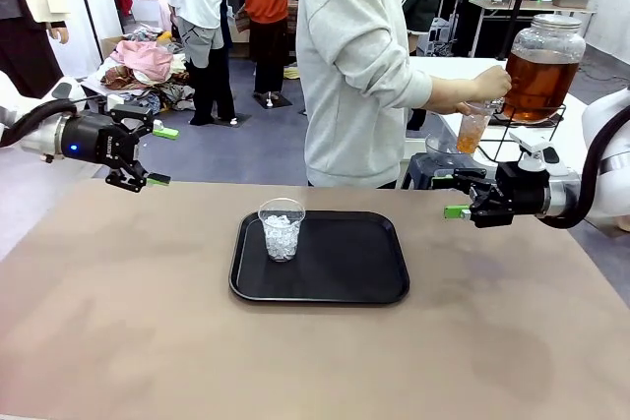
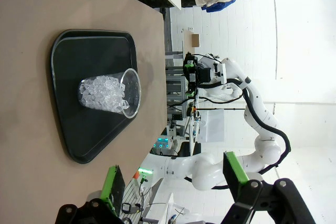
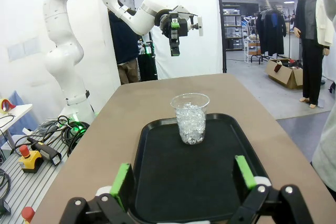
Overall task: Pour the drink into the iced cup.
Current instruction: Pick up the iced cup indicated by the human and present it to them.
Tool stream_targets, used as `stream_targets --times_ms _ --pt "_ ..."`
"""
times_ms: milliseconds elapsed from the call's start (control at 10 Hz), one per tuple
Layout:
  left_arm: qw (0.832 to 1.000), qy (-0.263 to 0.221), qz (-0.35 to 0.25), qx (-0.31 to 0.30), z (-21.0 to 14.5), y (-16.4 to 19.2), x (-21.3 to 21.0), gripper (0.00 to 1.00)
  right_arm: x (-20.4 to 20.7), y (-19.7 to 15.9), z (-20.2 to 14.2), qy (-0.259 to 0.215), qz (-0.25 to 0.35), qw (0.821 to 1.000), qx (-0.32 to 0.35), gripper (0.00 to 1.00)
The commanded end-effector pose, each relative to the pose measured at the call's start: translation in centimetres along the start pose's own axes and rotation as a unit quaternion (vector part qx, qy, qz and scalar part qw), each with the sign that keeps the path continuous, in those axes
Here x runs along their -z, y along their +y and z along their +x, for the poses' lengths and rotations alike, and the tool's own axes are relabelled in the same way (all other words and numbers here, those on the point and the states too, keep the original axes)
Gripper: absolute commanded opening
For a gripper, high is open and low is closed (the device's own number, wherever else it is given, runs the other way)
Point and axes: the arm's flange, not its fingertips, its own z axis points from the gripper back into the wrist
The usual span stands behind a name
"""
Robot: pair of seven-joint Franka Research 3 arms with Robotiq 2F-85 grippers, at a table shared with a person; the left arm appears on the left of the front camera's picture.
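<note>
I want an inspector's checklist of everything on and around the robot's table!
Surface: brown table carrying a black tray.
Job's things: iced cup upright on the tray; drink in a glass jar on a side table, a person's hand at its tap above a second cup holding amber liquid.
Clutter: a yellow box with a red button, a black device and a roll of tape beside the table, near the left arm's base.
End effectors: left end effector and right end effector open, empty, hovering near the table's sides.
Cables: a bundle by the left arm's base.
Surroundings: people standing, a clothes pile.

one tray (image 1: 384, 287), one jar (image 1: 541, 66), seemingly two cups (image 1: 282, 229) (image 1: 473, 130)
</note>
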Motion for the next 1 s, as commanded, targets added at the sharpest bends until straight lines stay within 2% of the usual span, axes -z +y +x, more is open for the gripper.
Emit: stream_targets --times_ms 0,900 --pt "1.0 0.001 0.0 0.001 -0.04 -0.05 -0.03 1.0 0.07 -0.11 0.22 0.0 -0.001 1.0 -0.003 1.0" --pt "1.0 0.001 0.0 0.001 -0.04 -0.05 -0.03 1.0 0.07 -0.11 0.22 0.0 -0.001 1.0 -0.003 1.0"
